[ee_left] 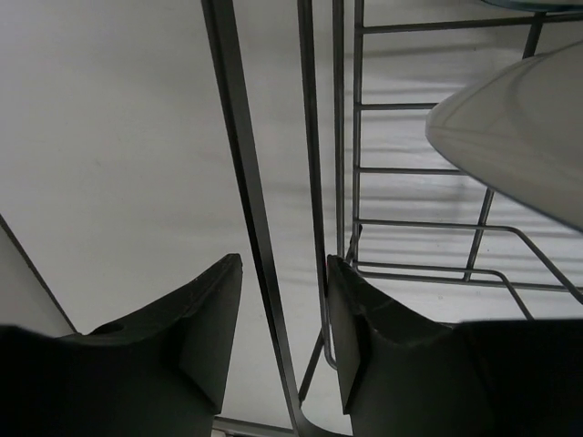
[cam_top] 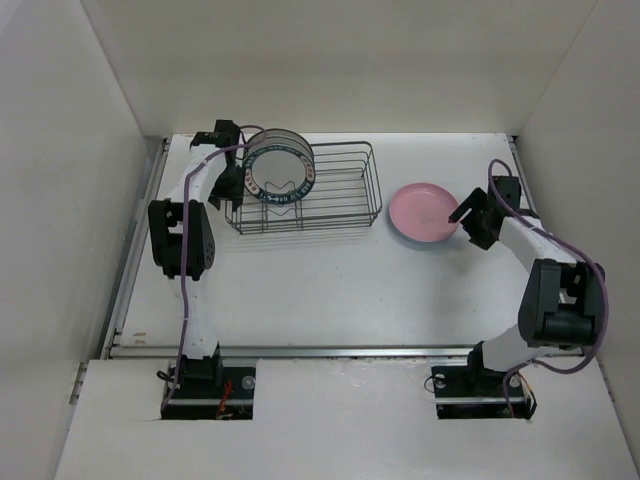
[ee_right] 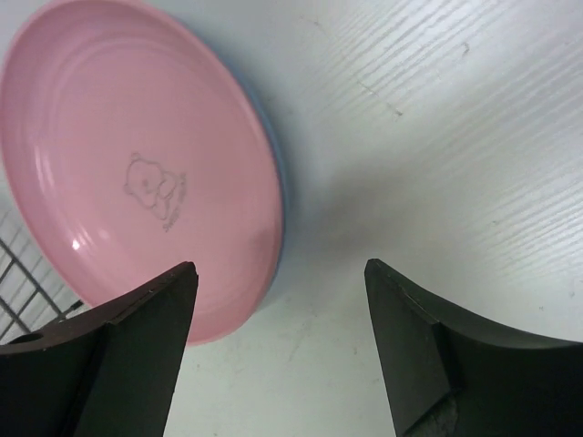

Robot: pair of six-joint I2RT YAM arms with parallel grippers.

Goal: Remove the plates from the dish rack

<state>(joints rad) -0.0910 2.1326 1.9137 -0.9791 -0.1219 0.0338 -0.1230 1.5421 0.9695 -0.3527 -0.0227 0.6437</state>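
The dark wire dish rack (cam_top: 377, 190) stands at the back left of the table. Plates stand upright in its left end; the front one (cam_top: 279, 172) is white with a blue patterned rim, with more edges behind it. My left gripper (cam_top: 228, 186) is at the rack's left end, open, its fingers either side of the rim wire (ee_left: 239, 155). A plate's white underside (ee_left: 519, 137) shows at the upper right of the left wrist view. A pink plate (cam_top: 425, 212) lies flat right of the rack. My right gripper (cam_top: 466, 213) is open and empty beside it.
White walls close in the table on the left, back and right. The rack's right half holds only wire dividers. A metal rail runs along the near edge in front of the arm bases.
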